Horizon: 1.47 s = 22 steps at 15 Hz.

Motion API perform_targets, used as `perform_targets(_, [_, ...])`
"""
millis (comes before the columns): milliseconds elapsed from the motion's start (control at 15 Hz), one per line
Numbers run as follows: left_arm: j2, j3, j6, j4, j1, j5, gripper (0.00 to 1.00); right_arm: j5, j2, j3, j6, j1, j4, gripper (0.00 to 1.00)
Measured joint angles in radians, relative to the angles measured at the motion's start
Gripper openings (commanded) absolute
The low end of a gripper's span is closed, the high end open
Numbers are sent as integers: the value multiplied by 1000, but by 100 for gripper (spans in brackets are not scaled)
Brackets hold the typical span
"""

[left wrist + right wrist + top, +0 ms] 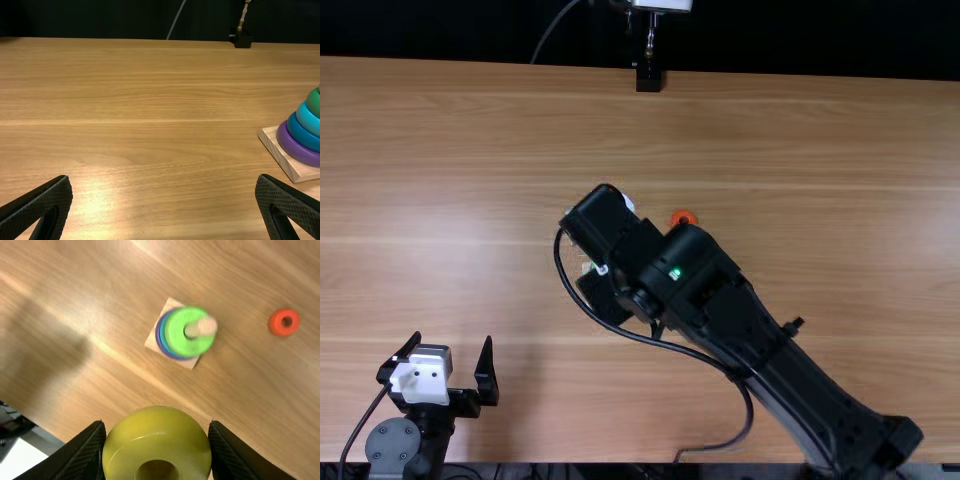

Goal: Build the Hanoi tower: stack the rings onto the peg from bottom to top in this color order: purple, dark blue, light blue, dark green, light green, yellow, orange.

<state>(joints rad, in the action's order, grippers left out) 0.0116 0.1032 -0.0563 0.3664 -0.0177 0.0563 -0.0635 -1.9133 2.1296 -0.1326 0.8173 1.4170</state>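
Where light hits it, the yellow ring (pixel 158 432) seems glossy.

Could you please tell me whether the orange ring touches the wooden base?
Apart: the right wrist view shows table between the orange ring and the base.

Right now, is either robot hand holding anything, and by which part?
The right gripper holds the yellow ring by opposite sides of its outer edge; the left gripper is empty.
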Motion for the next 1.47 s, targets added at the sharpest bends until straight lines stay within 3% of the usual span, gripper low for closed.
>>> perform_targets(200, [0, 0, 0, 0, 0, 0, 100, 0, -44, 73, 7, -14, 4, 0])
perform_targets(533, [0, 0, 0, 0, 0, 0, 100, -2, -95, 108, 56, -119, 0, 0])
perform_targets(1467, [0, 0, 0, 0, 0, 0, 100, -7, -188, 161, 61, -124, -8, 0])
